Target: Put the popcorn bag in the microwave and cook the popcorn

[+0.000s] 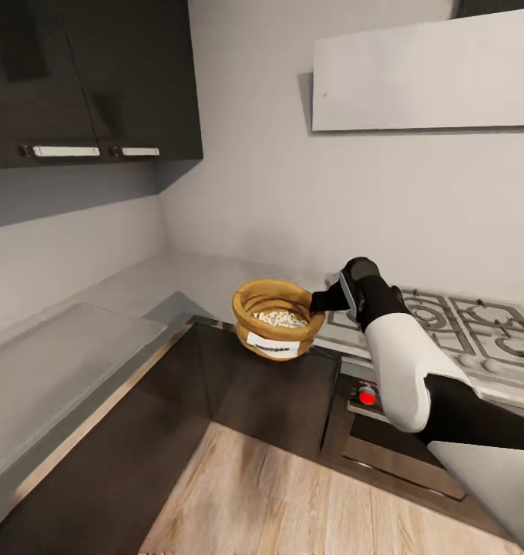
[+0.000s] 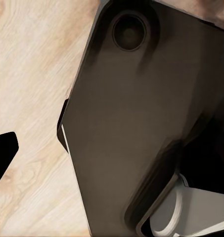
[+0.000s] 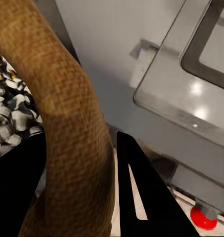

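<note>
We find the right gripper (image 1: 317, 299) clamped on the rolled rim of the popcorn bag (image 1: 276, 316), one finger (image 3: 141, 197) outside the rim and the other inside it. The bag hangs clear of any surface, in front of the corner where the countertop (image 1: 139, 285) meets the gas hob (image 1: 447, 324), above the dark cabinet fronts (image 1: 270, 393). It sits upright, white label (image 1: 271, 344) facing us, and holds the popcorn (image 1: 279, 317) — a heap of small whitish pieces, also seen close in the right wrist view (image 3: 10, 113). In that wrist view the tan woven rim (image 3: 72, 128) runs between the two dark fingers.

A red knob (image 1: 367, 396) shows on the front panel below the hob, just beside the right forearm (image 1: 404, 370). A flat white hood (image 1: 424, 73) hangs on the wall above the hob; dark wall cabinets (image 1: 92, 77) are at upper left.

In the left wrist view we see wood flooring (image 2: 32, 74) and a dark part of the robot's body (image 2: 136, 123) — of the left gripper we cannot tell whether it is open or closed.
</note>
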